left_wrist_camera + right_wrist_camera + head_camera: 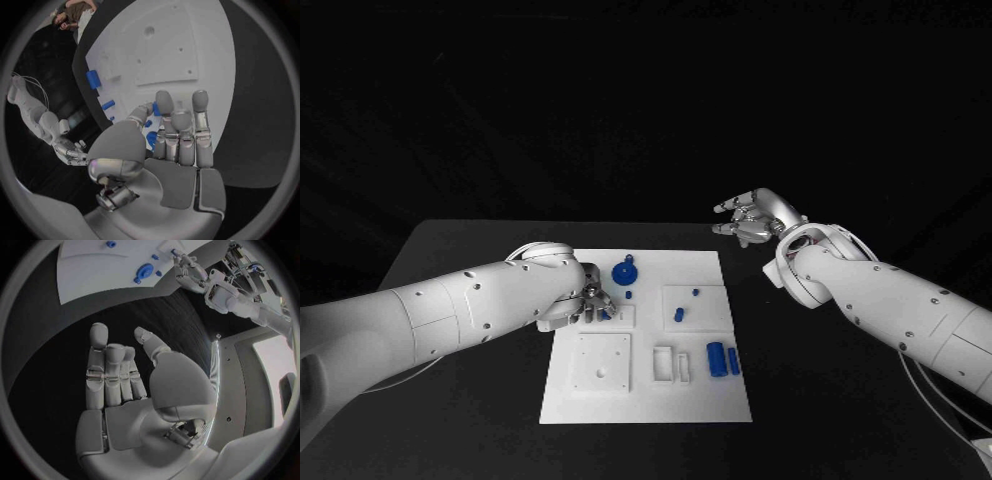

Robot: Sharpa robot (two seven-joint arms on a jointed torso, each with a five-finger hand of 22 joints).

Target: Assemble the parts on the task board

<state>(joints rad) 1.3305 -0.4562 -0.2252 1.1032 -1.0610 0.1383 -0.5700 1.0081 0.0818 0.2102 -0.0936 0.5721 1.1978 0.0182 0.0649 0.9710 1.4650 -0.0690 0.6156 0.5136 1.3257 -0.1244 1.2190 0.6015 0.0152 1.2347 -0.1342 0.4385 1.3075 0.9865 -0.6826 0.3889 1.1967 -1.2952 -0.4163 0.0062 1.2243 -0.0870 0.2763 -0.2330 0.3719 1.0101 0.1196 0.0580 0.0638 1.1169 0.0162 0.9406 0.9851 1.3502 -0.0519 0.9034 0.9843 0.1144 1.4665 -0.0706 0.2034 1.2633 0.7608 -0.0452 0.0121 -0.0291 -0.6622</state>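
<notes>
The task board (646,400) lies mid-tabletop (473,250), blue parts (720,358) scattered on it. The left hand (593,303) hovers at its 10 o'clock edge; whether it holds anything I cannot tell. The right hand (754,217) hangs at 1 o'clock off the board, fingers apart, empty.

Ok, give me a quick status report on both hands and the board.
Left hand low over the white board, fingertips at a small blue piece; grip unclear. Right hand open, raised off the board's far right corner. Other blue pieces lie loose, nothing blocking.

I see the task board (643,400) mid-table (459,250). My left hand (589,304) sits over its left side, near the round part (626,271). My right hand (754,216) hangs beyond its far right corner, off the board.
</notes>
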